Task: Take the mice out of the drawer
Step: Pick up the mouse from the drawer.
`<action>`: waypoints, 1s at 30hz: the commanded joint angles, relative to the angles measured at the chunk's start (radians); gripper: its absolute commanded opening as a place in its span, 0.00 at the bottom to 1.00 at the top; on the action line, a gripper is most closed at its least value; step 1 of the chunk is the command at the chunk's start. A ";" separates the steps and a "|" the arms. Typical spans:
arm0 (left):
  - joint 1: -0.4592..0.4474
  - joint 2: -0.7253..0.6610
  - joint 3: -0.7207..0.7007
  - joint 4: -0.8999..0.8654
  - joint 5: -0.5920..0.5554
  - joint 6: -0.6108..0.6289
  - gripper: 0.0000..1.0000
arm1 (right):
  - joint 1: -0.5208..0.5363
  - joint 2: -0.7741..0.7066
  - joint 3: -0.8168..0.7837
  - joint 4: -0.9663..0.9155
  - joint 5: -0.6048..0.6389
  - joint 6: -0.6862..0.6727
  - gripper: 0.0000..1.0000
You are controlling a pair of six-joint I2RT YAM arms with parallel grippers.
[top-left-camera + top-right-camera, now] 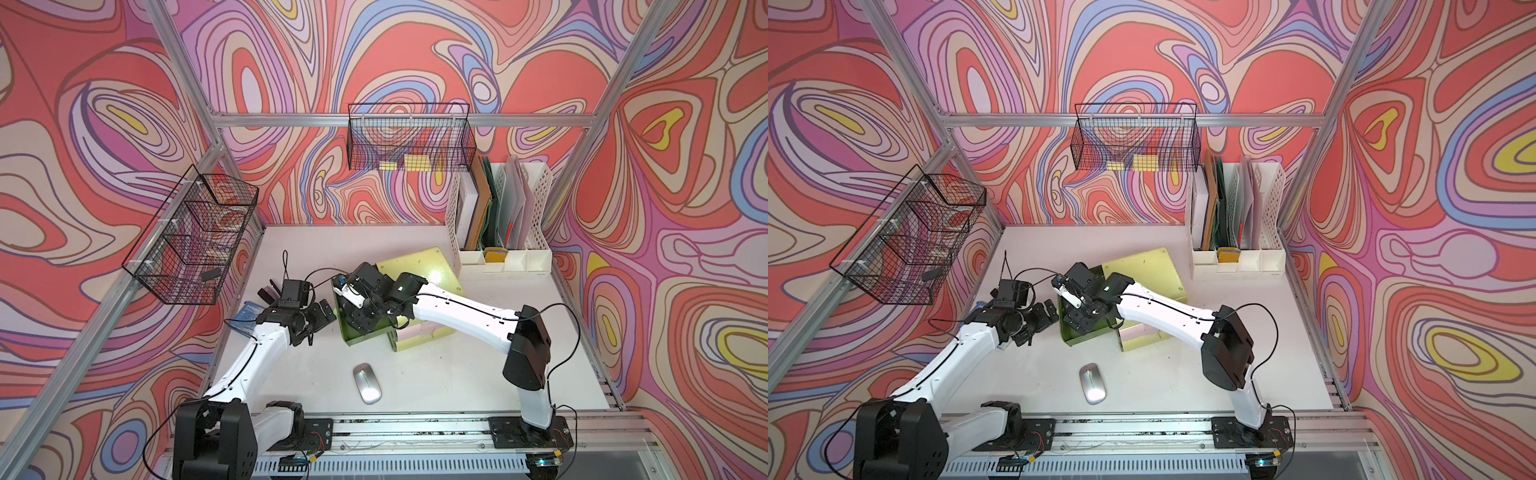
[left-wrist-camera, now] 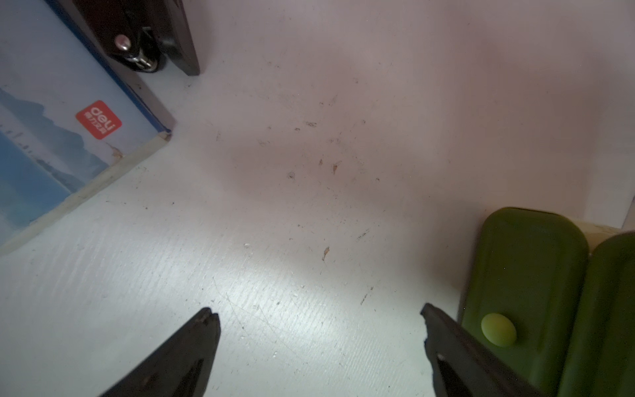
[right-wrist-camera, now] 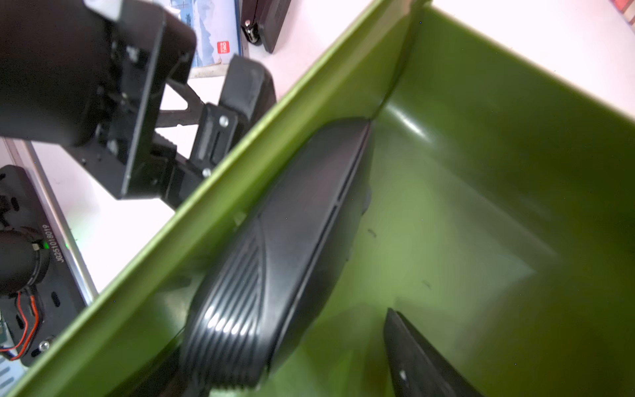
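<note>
Fingers (image 3: 412, 357) of the right gripper (image 3: 292, 319) are standing moderately apart inside the olive-green plastic drawer (image 3: 481, 154), clamping nothing. Just beside the visible one, a ribbed matte black oval mouse (image 3: 275, 247) is leaning on edge, long axis along the side wall. The left gripper (image 2: 316, 309) is hovering outside, wide and empty, farther away.

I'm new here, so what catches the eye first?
The loud swirling red, purple and yellow walls surround the table. A silver mouse lies alone on it near the front, and the right gripper reaches into the green drawer, where a black mouse leans against a side wall.
</note>
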 commanded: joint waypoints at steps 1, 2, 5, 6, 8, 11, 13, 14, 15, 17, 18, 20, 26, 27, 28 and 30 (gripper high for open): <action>-0.005 -0.002 -0.002 0.002 0.013 0.003 0.97 | 0.003 -0.036 -0.009 0.049 0.032 -0.008 0.80; -0.005 -0.002 -0.001 0.002 0.012 0.003 0.97 | 0.004 -0.036 -0.011 0.058 0.047 -0.005 0.80; -0.005 0.002 0.001 0.003 0.013 0.006 0.97 | 0.003 -0.041 -0.019 0.080 0.100 -0.002 0.77; -0.005 0.004 0.003 0.001 0.014 0.006 0.97 | 0.003 -0.045 -0.023 0.086 0.117 -0.001 0.76; -0.004 0.005 0.003 0.002 0.015 0.008 0.97 | 0.003 -0.054 -0.032 0.099 0.154 0.003 0.75; -0.006 0.008 0.001 0.006 0.013 0.008 0.97 | 0.004 -0.071 -0.046 0.112 0.167 -0.001 0.75; -0.007 0.008 -0.002 0.009 0.016 0.006 0.97 | 0.002 -0.086 -0.063 0.133 0.184 0.002 0.74; -0.007 0.008 -0.002 0.009 0.016 0.005 0.97 | 0.003 -0.092 -0.074 0.144 0.194 0.004 0.74; -0.007 0.008 -0.003 0.011 0.017 0.004 0.97 | 0.001 -0.098 -0.083 0.157 0.203 0.002 0.74; -0.008 0.005 -0.004 0.011 0.016 0.002 0.97 | 0.001 -0.101 -0.092 0.169 0.240 0.008 0.75; -0.009 0.003 -0.005 0.010 0.016 0.002 0.97 | 0.001 -0.097 -0.086 0.162 0.246 0.008 0.74; -0.010 -0.002 -0.007 0.007 0.013 0.002 0.97 | -0.001 -0.086 -0.069 0.134 0.261 0.017 0.74; -0.013 -0.006 -0.010 0.009 0.010 -0.002 0.97 | -0.002 -0.119 -0.079 0.099 0.147 0.006 0.76; -0.014 -0.003 -0.009 0.011 0.011 -0.004 0.97 | -0.001 -0.128 -0.092 0.112 0.126 0.004 0.76; -0.017 0.000 -0.010 0.014 0.011 -0.005 0.97 | -0.001 -0.136 -0.106 0.129 0.122 0.004 0.76; -0.022 0.004 -0.010 0.018 0.011 -0.009 0.97 | -0.006 -0.138 -0.129 0.163 0.125 -0.004 0.76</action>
